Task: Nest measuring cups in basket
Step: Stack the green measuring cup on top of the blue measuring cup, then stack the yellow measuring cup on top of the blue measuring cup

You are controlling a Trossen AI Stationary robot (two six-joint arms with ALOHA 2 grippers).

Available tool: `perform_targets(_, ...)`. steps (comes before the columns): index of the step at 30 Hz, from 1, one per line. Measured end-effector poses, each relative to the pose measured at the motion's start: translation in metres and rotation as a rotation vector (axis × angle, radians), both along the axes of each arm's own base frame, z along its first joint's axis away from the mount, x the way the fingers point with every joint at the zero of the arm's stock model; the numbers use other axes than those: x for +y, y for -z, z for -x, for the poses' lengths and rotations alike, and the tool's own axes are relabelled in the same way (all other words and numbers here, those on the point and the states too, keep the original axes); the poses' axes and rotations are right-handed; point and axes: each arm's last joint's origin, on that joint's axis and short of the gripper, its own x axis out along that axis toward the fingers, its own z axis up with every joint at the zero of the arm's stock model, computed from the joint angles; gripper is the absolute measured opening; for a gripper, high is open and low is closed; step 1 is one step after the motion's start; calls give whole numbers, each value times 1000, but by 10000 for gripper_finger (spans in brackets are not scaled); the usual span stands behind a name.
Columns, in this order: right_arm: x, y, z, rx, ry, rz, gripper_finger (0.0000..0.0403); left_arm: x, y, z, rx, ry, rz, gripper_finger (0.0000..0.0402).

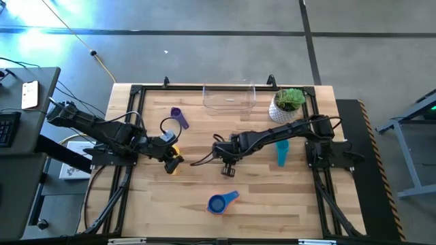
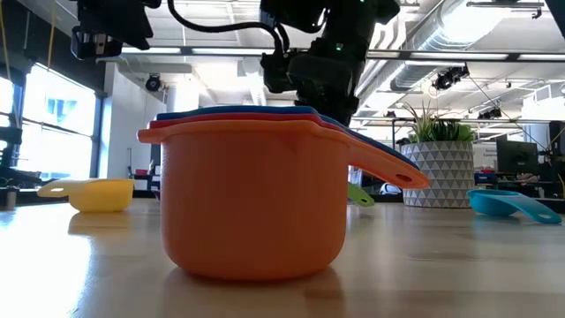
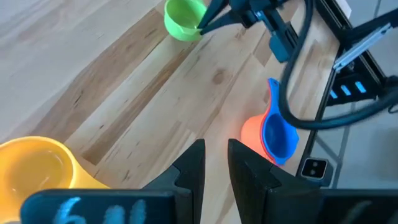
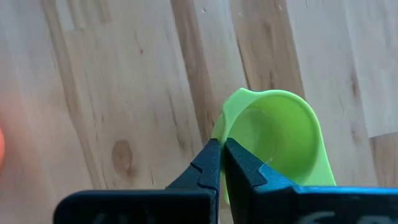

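Note:
My right gripper (image 4: 221,149) is mid-table (image 1: 228,170), shut on the green cup (image 4: 280,137), which also shows in the left wrist view (image 3: 183,17). My left gripper (image 3: 216,152) hovers beside the yellow cup (image 3: 34,165) at the left (image 1: 174,162); its fingers stand a narrow gap apart, with nothing between them. Orange, red and blue cups stand nested on the near table (image 2: 256,203) (image 1: 219,203). The teal cup (image 1: 281,151) and purple cup (image 1: 178,116) lie apart. The clear basket (image 1: 229,99) stands at the far edge. My right gripper pinches the green cup's rim wall (image 4: 219,127), one finger outside and one inside the bowl, coming from above and slanting down. The cup sits low over the wood; whether it is lifted clear cannot be told.
A white pot with a green plant (image 1: 286,105) stands right of the basket. Black frame rails run along the table's sides. My right gripper, with the green cup, is between the nested stack and the basket.

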Motion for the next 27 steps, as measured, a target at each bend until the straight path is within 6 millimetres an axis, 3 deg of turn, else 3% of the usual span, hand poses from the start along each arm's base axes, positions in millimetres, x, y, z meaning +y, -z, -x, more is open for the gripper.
perform_targets(16, -2, -4, -2, -9, 45, -48, 67, 0, 0, 0, 2, 27, -8, 60)
perform_targets(27, 2, -50, -19, -120, 102, -139, 71, 2, 5, 6, 84, 26, -34, 60)
